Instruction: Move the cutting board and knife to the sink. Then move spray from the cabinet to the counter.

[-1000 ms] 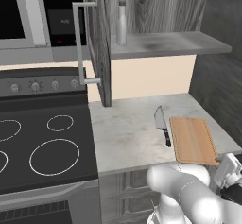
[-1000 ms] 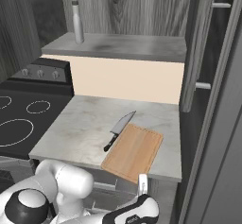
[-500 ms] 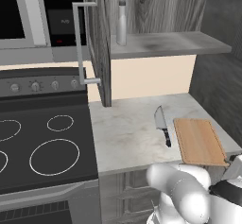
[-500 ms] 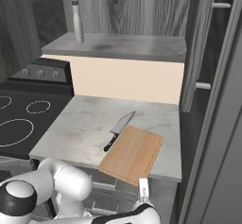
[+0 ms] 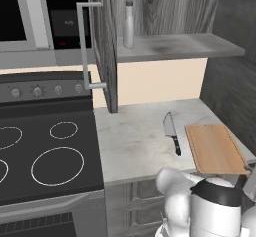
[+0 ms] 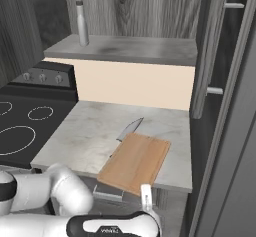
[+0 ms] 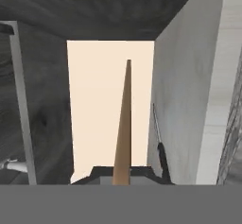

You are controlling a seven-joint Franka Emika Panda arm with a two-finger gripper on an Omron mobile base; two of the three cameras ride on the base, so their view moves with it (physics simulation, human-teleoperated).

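The tan cutting board (image 5: pixel 215 148) (image 6: pixel 135 161) is held up above the right end of the marble counter (image 5: pixel 135 141), its near edge over the counter's front. My gripper (image 6: pixel 144 187) (image 5: pixel 247 170) is shut on that near edge. In the hand view the cutting board (image 7: pixel 124 133) runs edge-on away from my gripper (image 7: pixel 121 171). The black-handled knife (image 5: pixel 171 132) (image 6: pixel 129 130) (image 7: pixel 159 142) lies just left of the board. The pale spray (image 5: pixel 128 21) (image 6: pixel 81 18) stands upright on the shelf of the open cabinet (image 5: pixel 175 46). The sink is out of view.
The cabinet's open door (image 5: pixel 105 41) with its silver bar handle (image 5: pixel 85 46) juts out above the counter's left end. A black cooktop (image 5: pixel 45 156) and a microwave (image 5: pixel 30 21) are on the left. A tall dark unit (image 6: pixel 230 106) walls off the right.
The board has been lifted off the counter in my gripper. The knife and spray have not moved.
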